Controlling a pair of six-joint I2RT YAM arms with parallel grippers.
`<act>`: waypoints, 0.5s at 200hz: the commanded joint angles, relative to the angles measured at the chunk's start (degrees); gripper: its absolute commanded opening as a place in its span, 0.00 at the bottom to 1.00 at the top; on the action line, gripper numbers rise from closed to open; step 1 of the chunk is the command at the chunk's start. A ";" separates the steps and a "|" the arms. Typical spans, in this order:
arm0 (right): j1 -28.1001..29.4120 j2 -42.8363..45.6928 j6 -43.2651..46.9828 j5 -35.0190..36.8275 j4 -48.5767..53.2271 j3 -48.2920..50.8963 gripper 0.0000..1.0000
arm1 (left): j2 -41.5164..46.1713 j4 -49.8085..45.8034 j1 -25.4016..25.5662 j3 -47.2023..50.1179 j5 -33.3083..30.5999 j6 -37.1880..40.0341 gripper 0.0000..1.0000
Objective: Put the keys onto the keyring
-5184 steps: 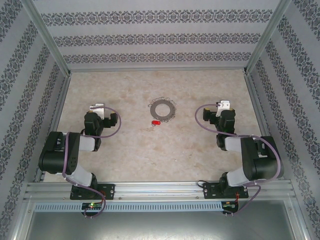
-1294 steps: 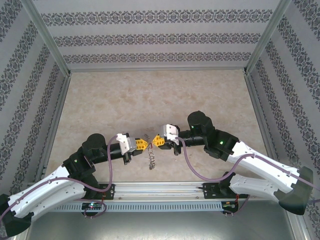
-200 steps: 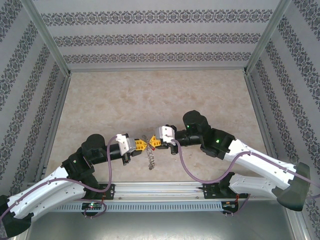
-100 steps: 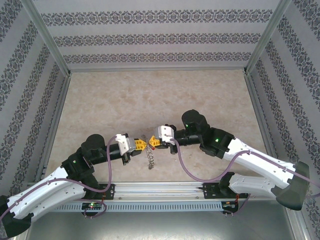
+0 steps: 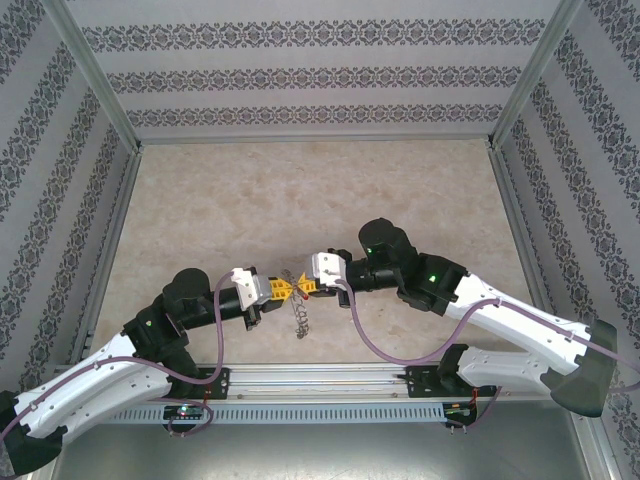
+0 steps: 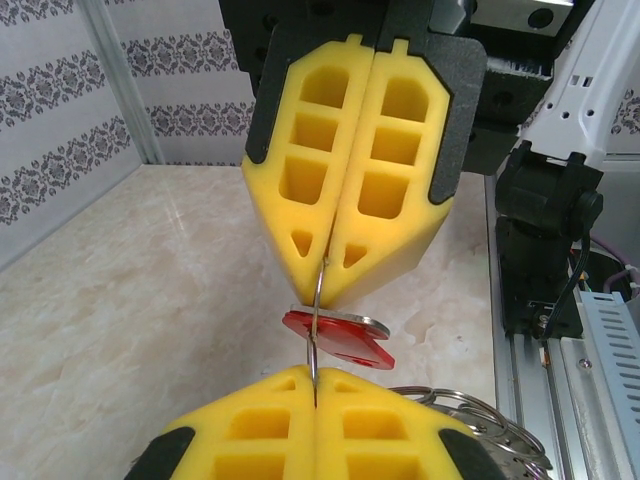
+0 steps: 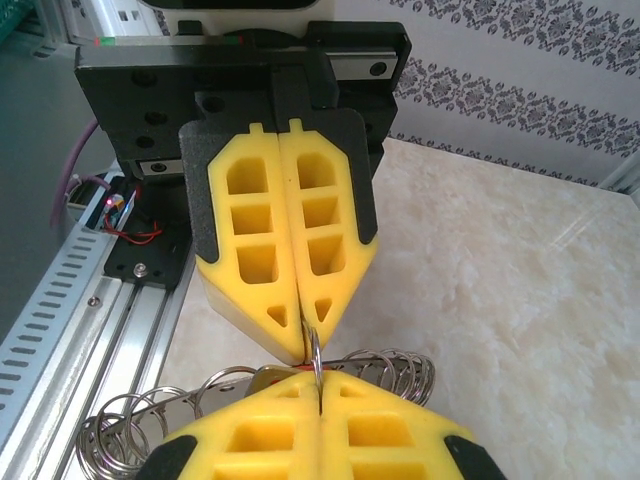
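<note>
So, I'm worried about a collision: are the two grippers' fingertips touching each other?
Apart. The left wrist view shows a gap between the left gripper and right gripper, bridged by a keyring wire at the red key.

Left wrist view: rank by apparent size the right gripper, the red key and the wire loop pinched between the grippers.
1. right gripper, by far the largest.
2. red key.
3. wire loop, just a thin line seen edge-on.

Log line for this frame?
left gripper: shut on keyring wire loop | right gripper: shut on same loop | red key: at loop between them, threading unclear | keyring: hangs below
</note>
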State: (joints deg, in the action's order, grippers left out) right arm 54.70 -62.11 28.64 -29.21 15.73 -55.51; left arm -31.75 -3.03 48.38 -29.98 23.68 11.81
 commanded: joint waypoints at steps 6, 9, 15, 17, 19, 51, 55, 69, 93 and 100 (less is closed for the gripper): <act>0.98 -1.61 1.41 3.22 3.90 -1.30 0.00 | 1.42 6.09 0.62 -1.18 2.51 1.29 0.00; 0.95 -1.75 1.49 3.34 4.06 -1.43 0.00 | 1.42 6.03 0.66 -1.21 2.55 1.36 0.00; 1.09 -1.84 1.45 3.51 4.29 -1.60 0.00 | 1.49 6.02 0.66 -1.20 2.52 1.37 0.00; 1.11 -1.82 1.49 3.56 4.31 -1.66 0.00 | 1.51 6.02 0.66 -1.22 2.56 1.37 0.00; 1.11 -1.86 1.48 3.55 4.47 -1.70 0.00 | 1.51 6.02 0.66 -1.22 2.59 1.35 0.00; 1.68 -2.31 1.94 4.50 5.61 -2.47 0.00 | 1.60 5.88 0.66 -1.22 2.54 1.36 0.00; 1.73 -2.44 1.93 4.64 5.73 -2.60 0.00 | 1.60 5.90 0.66 -1.22 2.58 1.37 0.00; 2.14 -2.76 2.01 5.25 6.37 -3.17 0.00 | 1.60 5.85 0.66 -1.19 2.59 1.35 0.00; 2.43 -3.01 1.92 6.03 6.89 -3.61 0.00 | 1.51 5.73 0.62 -1.30 2.49 1.35 0.00; 2.51 -3.11 2.03 6.25 7.26 -3.94 0.00 | 1.61 5.76 0.66 -1.19 2.51 1.33 0.00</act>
State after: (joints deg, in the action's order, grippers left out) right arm 56.42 -63.66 30.02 -25.87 19.81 -58.37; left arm -31.66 -3.62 48.38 -29.89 23.49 11.84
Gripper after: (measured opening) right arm 0.044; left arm 0.061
